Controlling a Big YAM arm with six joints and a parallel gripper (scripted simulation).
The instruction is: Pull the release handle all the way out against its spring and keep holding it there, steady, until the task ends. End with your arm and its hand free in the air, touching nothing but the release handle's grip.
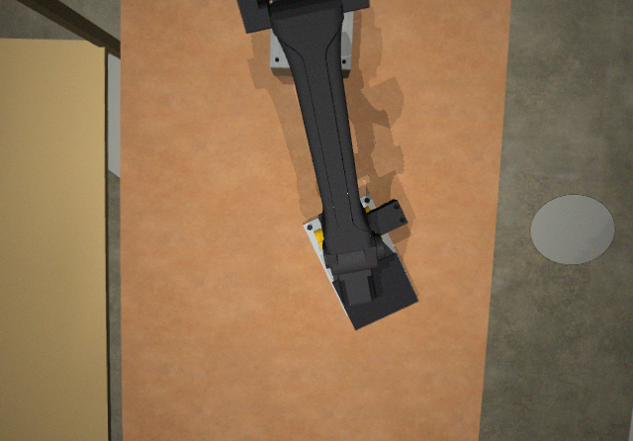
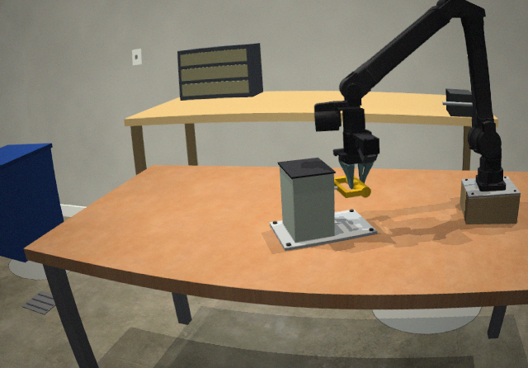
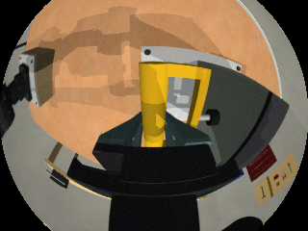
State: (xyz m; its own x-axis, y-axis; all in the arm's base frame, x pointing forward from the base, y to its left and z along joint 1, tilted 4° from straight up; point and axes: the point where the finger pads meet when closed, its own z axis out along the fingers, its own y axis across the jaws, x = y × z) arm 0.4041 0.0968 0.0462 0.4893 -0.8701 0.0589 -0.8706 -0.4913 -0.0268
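Observation:
A yellow loop-shaped release handle (image 2: 353,188) (image 3: 156,99) sticks out from the side of a grey box with a black top (image 2: 306,200) (image 1: 388,288) (image 3: 241,106). The box stands on a light grey baseplate (image 2: 360,226) (image 1: 310,229) on the orange table. My gripper (image 2: 357,181) (image 3: 153,115) comes down from above and is shut on the handle's outer bar. A thin rod (image 3: 207,115) joins the handle to the box. In the overhead view the arm hides most of the handle; only a yellow bit of the handle (image 1: 319,236) shows.
The arm's base block (image 2: 489,204) stands at the table's right end. A second table with a dark drawer unit (image 2: 218,71) stands behind. A blue bin (image 2: 26,197) stands on the floor at the left.

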